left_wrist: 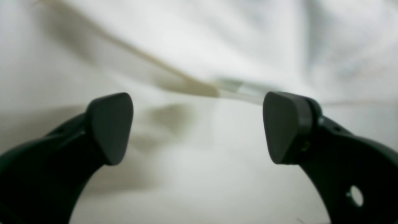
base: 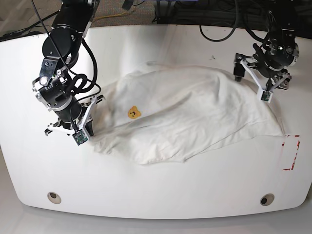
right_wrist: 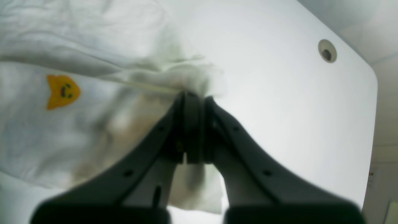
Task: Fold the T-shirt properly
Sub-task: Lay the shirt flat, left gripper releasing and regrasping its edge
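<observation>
The white T-shirt (base: 195, 114) lies crumpled and spread across the middle of the table, its small orange bear face (base: 134, 113) turned up. My right gripper (right_wrist: 192, 102) is shut on a bunched edge of the T-shirt (right_wrist: 102, 40), with the bear face (right_wrist: 62, 91) to its left. In the base view the right gripper (base: 87, 127) sits at the shirt's left end. My left gripper (left_wrist: 199, 127) is open, nothing between its fingers (left_wrist: 110, 127), well above the T-shirt's edge and bare table. In the base view the left gripper (base: 263, 83) hovers at the shirt's right end.
The white table (base: 161, 195) has round holes near its front corners (base: 54, 197) (base: 266, 200); one hole (right_wrist: 327, 51) shows in the right wrist view. A red-marked patch (base: 291, 152) lies by the right edge. Cables (base: 219, 19) run along the back.
</observation>
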### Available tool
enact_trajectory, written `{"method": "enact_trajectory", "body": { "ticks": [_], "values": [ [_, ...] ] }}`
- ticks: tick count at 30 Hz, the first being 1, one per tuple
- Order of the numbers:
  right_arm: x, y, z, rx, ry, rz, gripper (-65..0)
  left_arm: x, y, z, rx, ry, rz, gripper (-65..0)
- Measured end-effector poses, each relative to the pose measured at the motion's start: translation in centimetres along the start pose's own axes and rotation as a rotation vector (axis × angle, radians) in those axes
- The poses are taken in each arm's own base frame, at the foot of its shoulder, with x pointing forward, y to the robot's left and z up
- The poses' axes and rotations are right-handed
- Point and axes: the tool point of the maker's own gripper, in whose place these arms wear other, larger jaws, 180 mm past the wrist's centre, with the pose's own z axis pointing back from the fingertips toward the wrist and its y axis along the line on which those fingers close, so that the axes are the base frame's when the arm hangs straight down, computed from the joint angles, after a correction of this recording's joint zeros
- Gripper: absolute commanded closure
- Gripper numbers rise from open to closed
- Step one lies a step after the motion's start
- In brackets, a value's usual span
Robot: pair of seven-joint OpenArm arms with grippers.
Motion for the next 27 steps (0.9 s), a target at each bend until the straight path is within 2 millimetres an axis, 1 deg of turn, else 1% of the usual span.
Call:
{"method": "enact_trajectory", "body": {
  "ticks": [2,3,5,8,10,12,14,16,20,23,24,27],
  "values": [
    [0.0,-0.1,0.0,-0.002,0.001,0.0,0.0,1.0,2.3,0.6,0.055,-0.038,-0.001,-61.0],
    [-0.1,-0.1,0.0,-0.003,0.002,-0.001,0.0,1.5,3.0,0.8,0.066,-0.046,-0.028,-61.0],
    [0.0,-0.1,0.0,-0.002,0.002,-0.002,0.0,2.5,4.0,1.3,0.074,-0.077,-0.066,-61.0],
    [0.1,0.0,0.0,0.002,-0.003,-0.002,0.0,4.1,5.6,1.8,0.104,-0.125,-0.044,-61.0],
    [0.0,0.0,0.0,0.0,0.0,-0.002,0.0,5.1,7.0,1.5,0.139,-0.14,-0.015,-60.8],
    [-0.2,-0.2,0.0,-0.007,0.007,-0.001,0.0,5.7,7.7,0.6,0.133,-0.148,0.017,-60.7],
    [-0.2,-0.2,0.0,-0.006,0.006,-0.001,0.0,5.6,8.2,-0.5,0.122,-0.134,0.05,-60.7],
    [-0.1,0.0,0.0,0.002,0.001,-0.004,0.0,5.0,8.8,-1.7,0.113,-0.107,0.097,-60.7],
    [-0.2,-0.1,0.0,-0.003,0.005,-0.004,0.0,4.8,10.2,-3.7,0.11,-0.132,0.156,-60.7],
    [-0.1,0.0,-0.1,-0.001,0.004,-0.004,0.0,3.7,11.3,-5.1,0.139,-0.113,0.168,-61.0],
    [-0.1,0.0,-0.1,0.001,0.002,-0.004,0.0,3.6,11.6,-5.4,0.146,-0.119,0.171,-61.0],
    [-0.2,-0.1,-0.1,-0.003,0.006,-0.005,0.0,2.6,12.1,-6.9,0.149,-0.096,0.191,-61.0]
  ]
}}
